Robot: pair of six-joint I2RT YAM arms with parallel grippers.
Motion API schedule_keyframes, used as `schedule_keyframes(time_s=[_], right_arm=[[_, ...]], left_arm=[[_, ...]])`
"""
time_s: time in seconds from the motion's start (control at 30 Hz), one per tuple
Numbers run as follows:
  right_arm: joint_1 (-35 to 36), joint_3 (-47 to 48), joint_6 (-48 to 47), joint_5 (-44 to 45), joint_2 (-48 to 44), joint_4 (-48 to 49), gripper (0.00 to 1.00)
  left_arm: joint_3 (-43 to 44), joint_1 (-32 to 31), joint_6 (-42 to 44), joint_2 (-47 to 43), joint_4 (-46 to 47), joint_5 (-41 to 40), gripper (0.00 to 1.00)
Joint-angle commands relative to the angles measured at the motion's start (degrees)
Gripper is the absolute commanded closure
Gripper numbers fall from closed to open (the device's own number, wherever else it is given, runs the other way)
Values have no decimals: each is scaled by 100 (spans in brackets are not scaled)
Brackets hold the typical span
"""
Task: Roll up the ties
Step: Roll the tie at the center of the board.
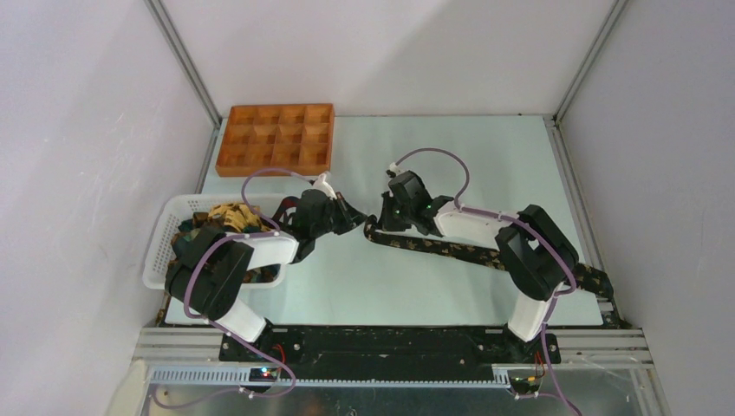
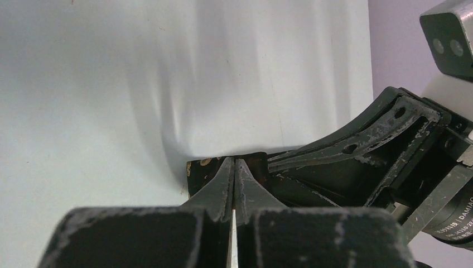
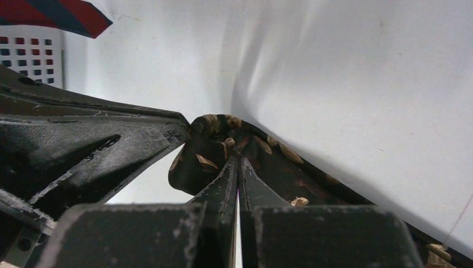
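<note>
The right jaws pinch the bunched end of a tie (image 3: 203,142) stretched across the table (image 1: 390,295). The left jaws, closed, touch that same end.

Tie (image 1: 451,250) blk w/ gold leaf print; tray (image 1: 274,168) orange; basket (image 1: 160,243) white

Bright, even light; soft shadows.

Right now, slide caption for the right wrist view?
Right gripper shut on the end of the leafy tie, left gripper tip touching that end.
</note>
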Motion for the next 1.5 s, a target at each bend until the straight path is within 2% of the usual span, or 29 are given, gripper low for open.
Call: schedule_keyframes(time_s=[0.0, 0.27, 0.8, 1.1, 1.47], right_arm=[[-77, -73, 249, -375, -63, 483, 100], [-162, -435, 560, -774, 178, 1392, 100], [-145, -670, 928, -1061, 649, 2369, 100], [-161, -678, 786, -850, 531, 1969, 100], [-307, -845, 127, 280, -823, 975, 100]], left_arm=[[-8, -36, 42, -184, 123, 8, 100], [-35, -36, 157, -179, 29, -28, 100], [-180, -36, 370, -136, -29, -54, 100], [-199, -36, 529, -69, -35, -13, 100], [-36, -55, 790, -20, -237, 40, 100]])
